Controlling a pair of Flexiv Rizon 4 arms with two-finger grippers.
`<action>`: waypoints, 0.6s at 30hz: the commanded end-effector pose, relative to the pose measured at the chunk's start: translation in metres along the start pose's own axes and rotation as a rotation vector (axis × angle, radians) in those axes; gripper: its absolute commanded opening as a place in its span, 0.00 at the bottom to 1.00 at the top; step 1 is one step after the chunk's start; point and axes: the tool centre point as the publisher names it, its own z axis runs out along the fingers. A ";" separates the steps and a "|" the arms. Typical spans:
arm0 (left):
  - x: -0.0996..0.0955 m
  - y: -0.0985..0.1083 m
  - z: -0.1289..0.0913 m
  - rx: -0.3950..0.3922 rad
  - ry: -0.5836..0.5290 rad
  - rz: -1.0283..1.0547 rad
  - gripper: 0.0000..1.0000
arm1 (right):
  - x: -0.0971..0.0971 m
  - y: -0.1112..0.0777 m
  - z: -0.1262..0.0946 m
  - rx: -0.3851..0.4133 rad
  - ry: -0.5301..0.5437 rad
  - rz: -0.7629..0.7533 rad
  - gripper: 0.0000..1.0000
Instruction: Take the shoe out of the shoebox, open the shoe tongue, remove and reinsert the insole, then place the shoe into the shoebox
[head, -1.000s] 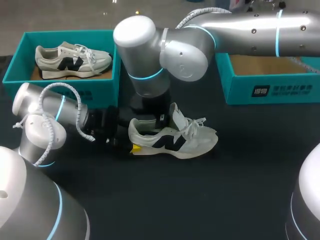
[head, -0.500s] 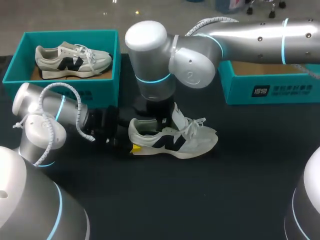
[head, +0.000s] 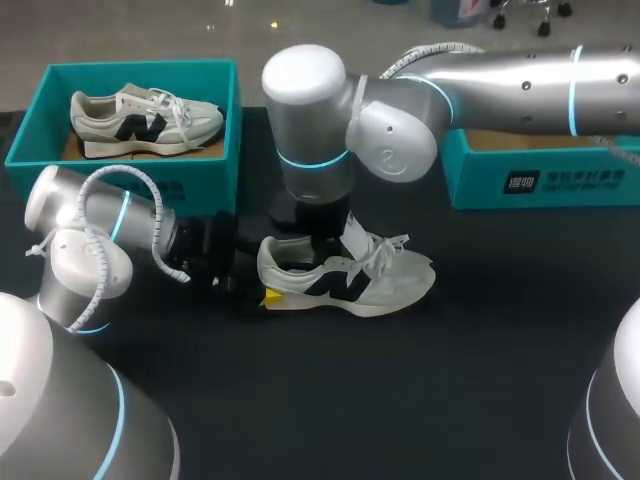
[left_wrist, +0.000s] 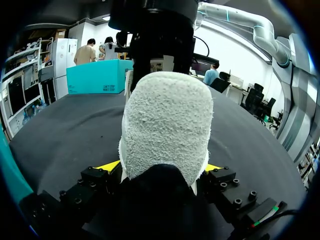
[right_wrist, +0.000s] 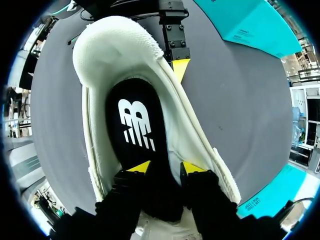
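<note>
Even overhead light leaves the black table (head: 420, 400) matte and dim, while the silver shell of the right arm (head: 520, 75) carries soft highlights toward 1 o'clock in the head view. The shoe (head: 350, 280) throws only a thin shadow along its sole; in the left wrist view the left gripper (left_wrist: 162, 167) sits in deep shadow at 6 o'clock under the brightly lit heel.

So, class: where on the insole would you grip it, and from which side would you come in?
I'd grip the insole at its middle, near the tongue, coming down through the shoe's opening. It lies flat inside, walled all round by the upper, so only the top is free; the left gripper holds the heel steady.
</note>
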 end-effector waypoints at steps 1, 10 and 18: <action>0.001 0.002 0.002 0.001 -0.001 0.001 0.00 | -0.004 0.008 0.015 0.000 0.027 -0.004 0.38; 0.001 0.002 0.002 0.001 -0.001 0.001 0.00 | 0.006 0.007 0.037 0.003 0.135 -0.012 0.34; 0.001 0.002 0.002 0.001 -0.001 0.001 0.00 | 0.013 0.006 0.052 0.022 0.196 -0.007 0.05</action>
